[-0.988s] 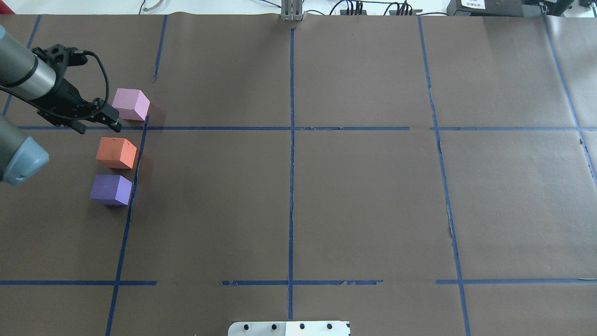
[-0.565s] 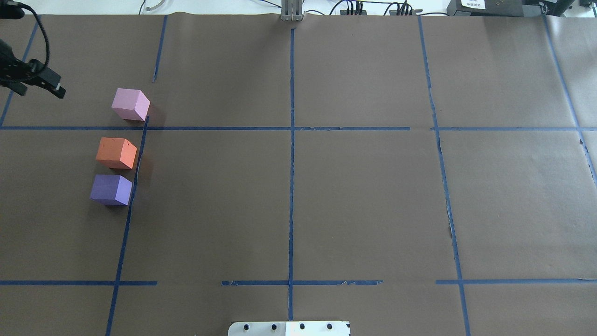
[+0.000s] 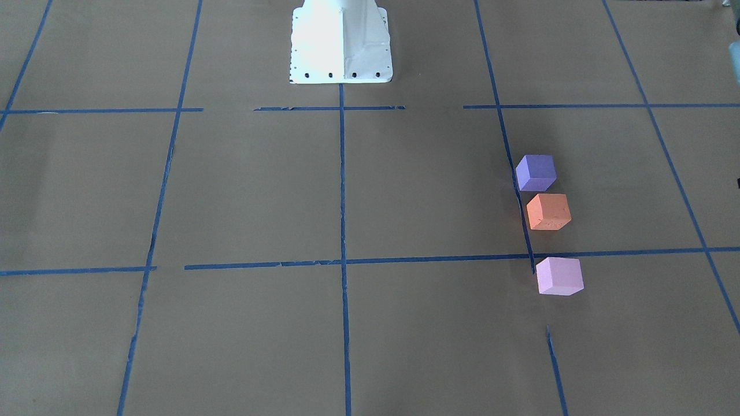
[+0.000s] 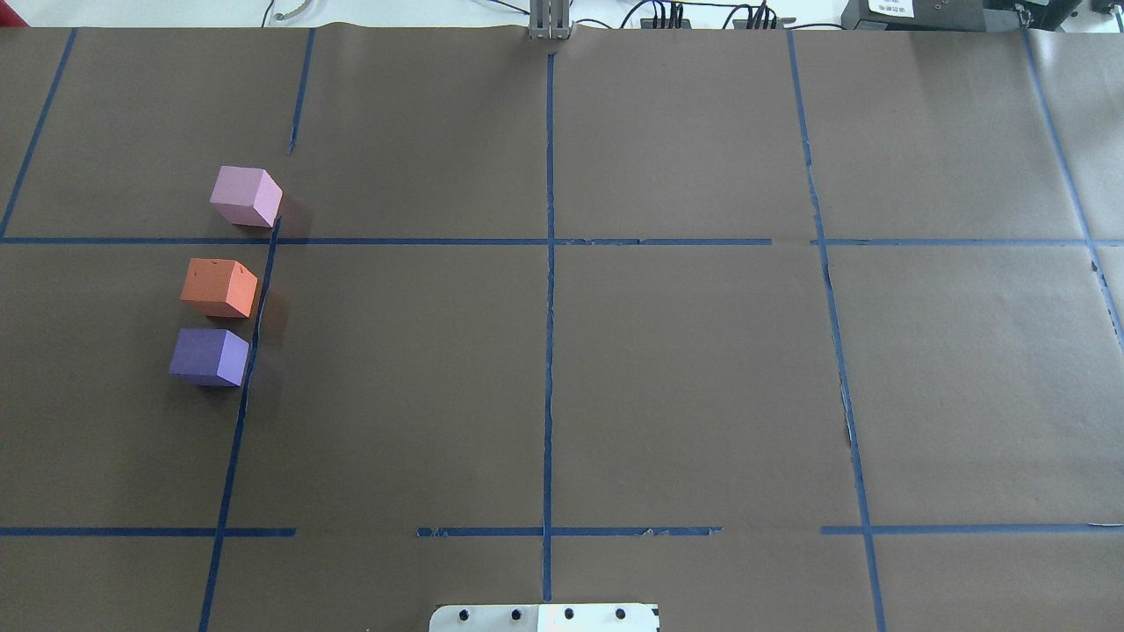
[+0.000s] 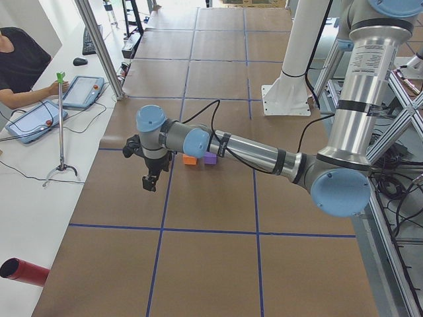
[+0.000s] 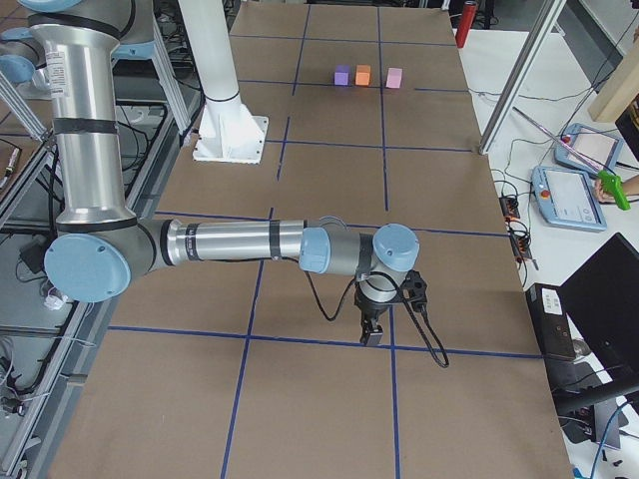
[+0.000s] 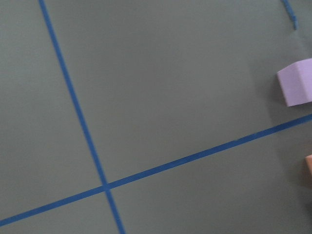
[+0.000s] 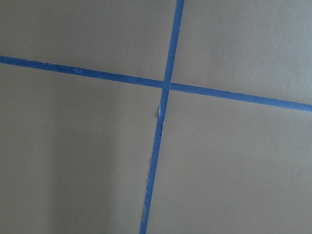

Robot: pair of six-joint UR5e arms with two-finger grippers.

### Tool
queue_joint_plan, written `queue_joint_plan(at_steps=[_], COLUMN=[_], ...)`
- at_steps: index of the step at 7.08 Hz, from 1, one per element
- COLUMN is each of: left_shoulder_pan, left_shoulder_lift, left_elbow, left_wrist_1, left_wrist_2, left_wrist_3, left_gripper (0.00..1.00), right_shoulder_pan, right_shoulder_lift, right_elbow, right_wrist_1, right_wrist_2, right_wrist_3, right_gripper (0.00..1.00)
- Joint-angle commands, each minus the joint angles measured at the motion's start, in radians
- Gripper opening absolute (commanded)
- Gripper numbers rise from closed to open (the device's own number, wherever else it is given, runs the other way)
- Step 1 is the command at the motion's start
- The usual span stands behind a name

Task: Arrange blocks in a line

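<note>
Three blocks stand in a rough line beside a blue tape line on the table's left side. The pink block (image 4: 247, 197) is farthest, the orange block (image 4: 219, 288) is in the middle, and the violet-blue block (image 4: 209, 357) is nearest the robot. A wider gap separates pink from orange. The front view shows violet-blue (image 3: 536, 172), orange (image 3: 548, 211) and pink (image 3: 559, 276). The left gripper (image 5: 151, 181) hangs above the table past the blocks, seen only in the exterior left view. The right gripper (image 6: 371, 332) hangs far from them, seen only in the exterior right view. The left one is open; I cannot tell whether the right one is open or shut.
The white robot base plate (image 4: 544, 617) sits at the table's near edge. Blue tape lines grid the brown paper. A thin pole stand (image 5: 61, 125) and tablets (image 5: 82, 90) sit on the side bench beyond the left arm. A red cylinder (image 5: 23, 272) lies near that bench's end.
The left gripper pulled back from beside the pink block, moving left and away, and has left the overhead view. The three blocks have not moved.
</note>
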Motion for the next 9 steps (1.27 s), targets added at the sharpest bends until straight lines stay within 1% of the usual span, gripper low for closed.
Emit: queue_joint_plan(at_steps=[1,2,3,4,7,8,9], left_shoulder_pan=[-0.080,-0.095,-0.095,-0.095,-0.094,-0.094,-0.094], left_shoulder_lift=[0.091,0.134,0.158,0.157,0.137,0.135,0.134], left_elbow=[0.118,0.157,0.162,0.160,0.145,0.127,0.093], left_wrist_1=[-0.161,-0.255,-0.277,-0.277,-0.242,-0.183,-0.124], left_wrist_2=[-0.003,-0.005,-0.005,-0.006,-0.022,-0.076,-0.081], left_wrist_3=[0.116,0.114,0.107,0.102,0.013,-0.008,-0.016], left_gripper=[1.00,1.00,1.00,1.00,1.00,1.00,1.00], right_shoulder_pan=[0.000,0.000,0.000,0.000,0.000,0.000,0.000], right_shoulder_lift=[0.000,0.000,0.000,0.000,0.000,0.000,0.000], right_elbow=[0.000,0.000,0.000,0.000,0.000,0.000,0.000], right_wrist_1=[0.000,0.000,0.000,0.000,0.000,0.000,0.000], right_wrist_2=[0.000,0.000,0.000,0.000,0.000,0.000,0.000], right_wrist_3=[0.000,0.000,0.000,0.000,0.000,0.000,0.000], right_gripper=[1.00,1.00,1.00,1.00,1.00,1.00,1.00])
